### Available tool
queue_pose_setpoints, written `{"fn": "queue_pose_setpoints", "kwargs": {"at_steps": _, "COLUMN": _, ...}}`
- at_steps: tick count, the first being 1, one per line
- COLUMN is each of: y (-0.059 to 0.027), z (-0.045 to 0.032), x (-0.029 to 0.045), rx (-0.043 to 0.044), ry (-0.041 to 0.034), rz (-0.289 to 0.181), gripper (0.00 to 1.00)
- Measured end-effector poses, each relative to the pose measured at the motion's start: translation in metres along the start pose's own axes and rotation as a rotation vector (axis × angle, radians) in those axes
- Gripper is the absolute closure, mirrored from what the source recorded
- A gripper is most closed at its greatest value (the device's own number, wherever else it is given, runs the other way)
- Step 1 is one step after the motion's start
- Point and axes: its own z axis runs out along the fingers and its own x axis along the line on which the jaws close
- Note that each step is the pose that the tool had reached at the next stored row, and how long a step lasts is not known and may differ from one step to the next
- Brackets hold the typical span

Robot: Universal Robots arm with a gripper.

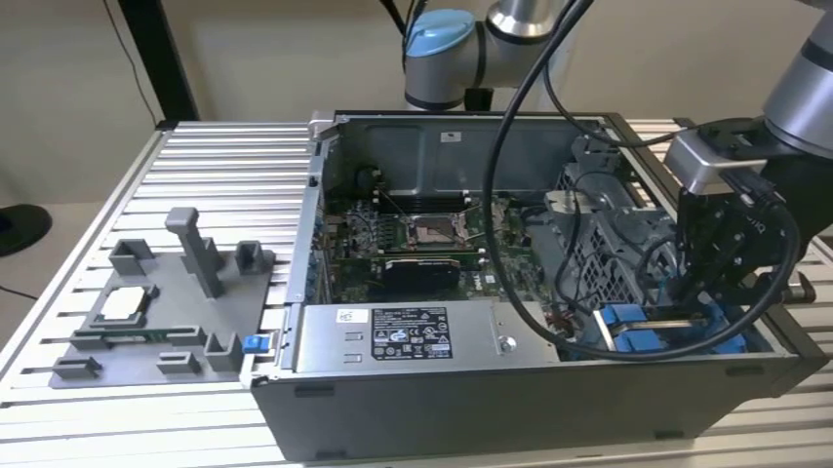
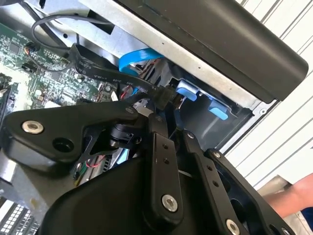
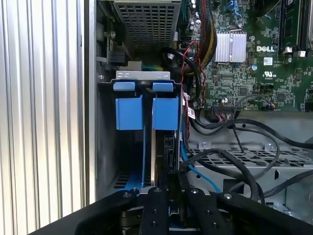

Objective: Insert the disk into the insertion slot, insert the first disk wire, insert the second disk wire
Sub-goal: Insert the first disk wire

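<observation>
Leans in from the exterior view's right on a silver-grey arm (image 1: pixel 805 83), bent at the wrist (image 1: pixel 713 161) to point the black gripper (image 1: pixel 696 307) straight down. Holds two slim black fingers (image 2: pixel 157 147) converging and drawn close together in both wrist views, with only a narrow gap between. Pinches a black wire (image 2: pixel 105 73) at the tips, by its plug end.

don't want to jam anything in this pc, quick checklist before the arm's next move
1. claw at the insertion slot: ok, it hangs right over it in the exterior view.
2. disk fully seated: cannot tell, blue tabs hide it in the first wrist view.
3. black wire connector at the claw's tip: ok in the second wrist view; gripped or not: cannot tell.
4. cables clear of the slot: not ok, black cables loop right beside it.
</observation>
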Motion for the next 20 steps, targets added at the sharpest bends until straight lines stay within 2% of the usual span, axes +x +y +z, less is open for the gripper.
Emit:
{"fn": "queue_pose_setpoints", "kwargs": {"at_steps": 3, "y": 0.0000, "z": 0.0012, "x": 0.0000, "rx": 0.0000, "ry": -0.0021, "rz": 0.000, "gripper": 1.00}}
{"fn": "queue_pose_setpoints", "kwargs": {"at_steps": 10, "y": 0.0000, "z": -0.0007, "x": 0.0000, "rx": 0.0000, "ry": -0.0001, "rz": 0.000, "gripper": 1.00}}
{"fn": "queue_pose_setpoints", "kwargs": {"at_steps": 12, "y": 0.0001, "z": -0.0051, "x": 0.0000, "rx": 0.0000, "ry": -0.0001, "rz": 0.000, "gripper": 1.00}}
{"fn": "queue_pose_setpoints", "kwargs": {"at_steps": 20, "y": 0.0003, "z": -0.0321, "x": -0.0001, "rx": 0.0000, "ry": 0.0000, "rz": 0.000, "gripper": 1.00}}
